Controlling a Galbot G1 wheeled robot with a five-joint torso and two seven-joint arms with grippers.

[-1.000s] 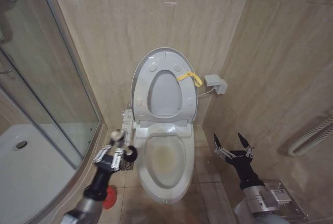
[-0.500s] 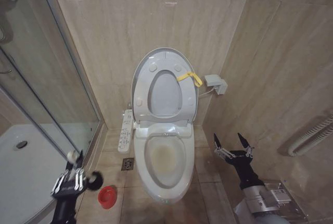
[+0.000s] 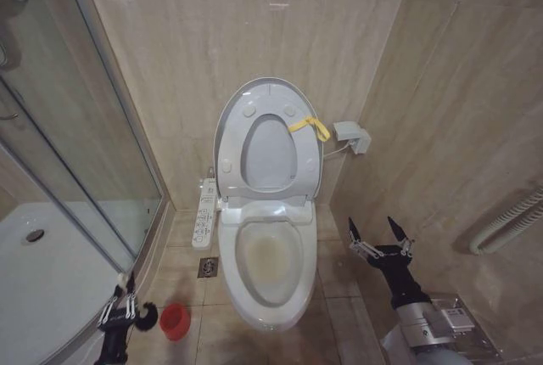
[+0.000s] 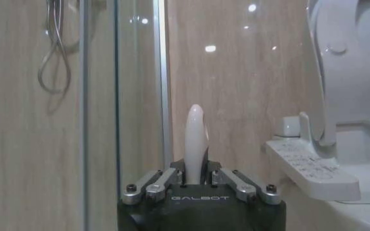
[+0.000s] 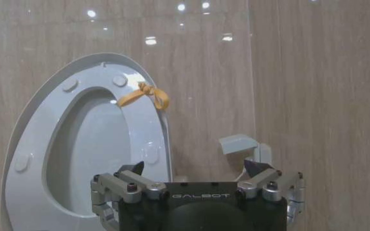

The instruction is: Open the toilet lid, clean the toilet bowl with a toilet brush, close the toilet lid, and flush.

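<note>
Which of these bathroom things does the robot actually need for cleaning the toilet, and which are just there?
Needed:
toilet lid, raised
toilet bowl, stained
toilet brush, in the left gripper
red holder
right gripper, open, waiting

Just there:
shower tray
glass shower door
button panel
floor drain

My left gripper (image 3: 125, 306), closed on the brush (image 3: 127, 290), has swung away from the bowl's (image 3: 270, 263) left rim and dropped toward the floor's (image 3: 216, 331) near left corner. A second ago it hung just in front of the button panel (image 3: 204, 212); now it sits low against the shower tray's (image 3: 51, 289) curved edge, left of the red holder (image 3: 175, 321), which my arm no longer covers.
</note>
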